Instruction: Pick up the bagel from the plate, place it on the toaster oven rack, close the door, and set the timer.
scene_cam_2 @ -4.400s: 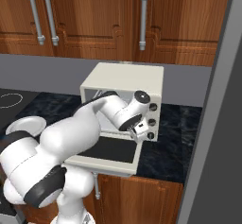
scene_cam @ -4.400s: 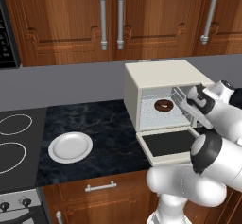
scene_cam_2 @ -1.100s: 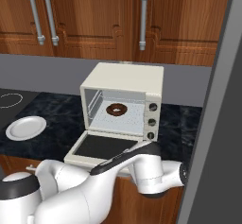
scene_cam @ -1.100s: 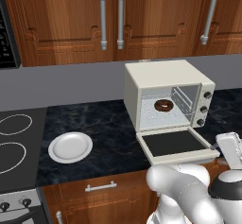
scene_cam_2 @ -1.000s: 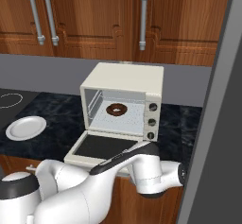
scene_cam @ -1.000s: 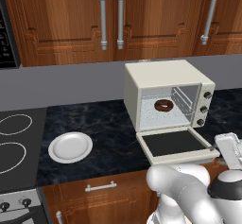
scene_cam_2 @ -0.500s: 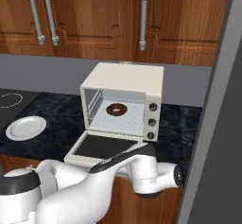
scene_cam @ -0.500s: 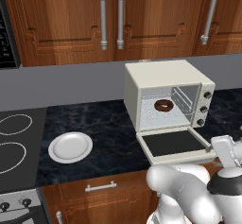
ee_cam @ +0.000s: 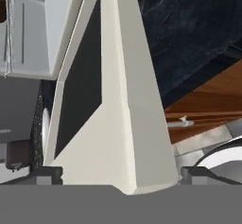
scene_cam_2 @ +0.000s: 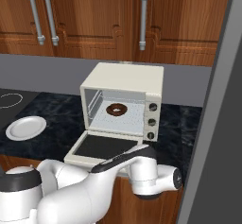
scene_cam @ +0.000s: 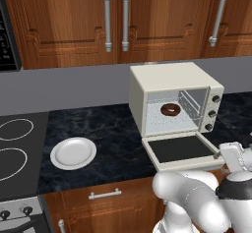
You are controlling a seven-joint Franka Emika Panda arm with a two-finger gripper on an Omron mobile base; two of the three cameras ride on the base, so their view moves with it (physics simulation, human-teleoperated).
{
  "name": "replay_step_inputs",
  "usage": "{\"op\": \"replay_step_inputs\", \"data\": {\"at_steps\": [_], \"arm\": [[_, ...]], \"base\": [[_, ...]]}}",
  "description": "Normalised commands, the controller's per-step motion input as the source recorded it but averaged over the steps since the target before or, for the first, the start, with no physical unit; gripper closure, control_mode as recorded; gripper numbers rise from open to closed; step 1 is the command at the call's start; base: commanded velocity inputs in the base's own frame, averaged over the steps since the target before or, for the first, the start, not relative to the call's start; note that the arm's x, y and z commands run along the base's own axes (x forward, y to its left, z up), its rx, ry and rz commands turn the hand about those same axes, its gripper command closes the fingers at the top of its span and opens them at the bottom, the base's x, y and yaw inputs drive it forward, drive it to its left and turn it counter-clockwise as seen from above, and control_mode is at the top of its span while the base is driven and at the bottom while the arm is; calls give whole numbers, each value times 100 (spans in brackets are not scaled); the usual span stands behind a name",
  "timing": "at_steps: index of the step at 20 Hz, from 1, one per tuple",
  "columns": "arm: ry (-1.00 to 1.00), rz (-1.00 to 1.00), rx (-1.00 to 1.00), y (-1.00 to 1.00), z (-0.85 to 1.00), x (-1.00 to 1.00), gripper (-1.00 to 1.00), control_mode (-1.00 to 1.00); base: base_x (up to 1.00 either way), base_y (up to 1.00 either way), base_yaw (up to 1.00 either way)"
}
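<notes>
A: How does the black marble table [scene_cam: 108, 138] look?
B: The cream toaster oven [scene_cam: 170, 87] stands on it, its door [scene_cam: 179, 150] dropped flat and open at the front edge.
A: And the white plate [scene_cam: 73, 153]?
B: Bare, well left of the oven, beside the stove.
A: The claw [ee_cam: 120, 173]?
B: Spread wide, a tip either side of the door's front edge, gripping nothing.
A: The bagel [scene_cam: 170, 110]?
B: On the toaster oven rack [scene_cam_2: 118, 116] inside.

Even, bright rendered light, sharp in every view with no blur or glare. Shadows are soft (faint beneath the plate [scene_cam: 73, 153]).
</notes>
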Motion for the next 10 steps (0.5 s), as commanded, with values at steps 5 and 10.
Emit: {"op": "replay_step_inputs", "data": {"at_steps": [5, 10], "arm": [[-6, 0, 2, 10, 1, 20, -100, -100], [-6, 0, 3, 20, 24, 23, -100, -100]], "base": [[0, 0, 0], [0, 0, 0]]}}
